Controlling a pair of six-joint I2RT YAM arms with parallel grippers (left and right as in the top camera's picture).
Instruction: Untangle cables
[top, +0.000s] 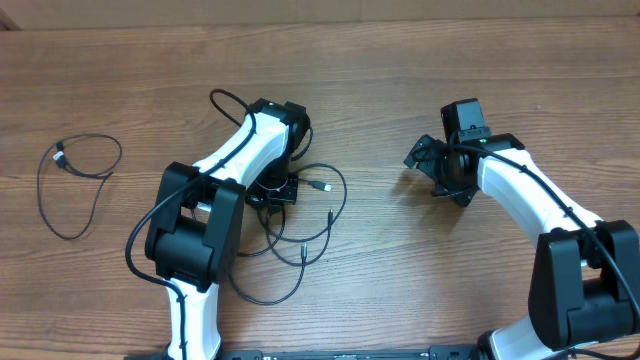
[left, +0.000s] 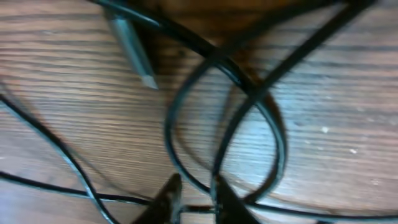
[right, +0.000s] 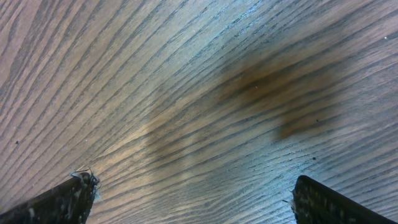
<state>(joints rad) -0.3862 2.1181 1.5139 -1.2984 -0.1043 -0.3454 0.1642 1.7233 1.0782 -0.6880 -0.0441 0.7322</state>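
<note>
A bundle of thin black cables (top: 303, 236) lies looped on the wooden table, with a silver-tipped plug (top: 320, 186) on its right side. My left gripper (top: 272, 190) is down over the bundle's upper left part. In the left wrist view its jaws (left: 198, 196) stand a narrow gap apart. One cable strand (left: 217, 155) runs down along the inner side of the right finger, and another crosses behind the tips. A grey plug (left: 134, 46) lies beyond them. My right gripper (top: 440, 172) is wide open over bare wood (right: 193, 199), holding nothing.
A separate thin black cable (top: 72, 185) lies in a loose loop at the far left of the table (top: 400, 70). The arm bases stand at the front edge.
</note>
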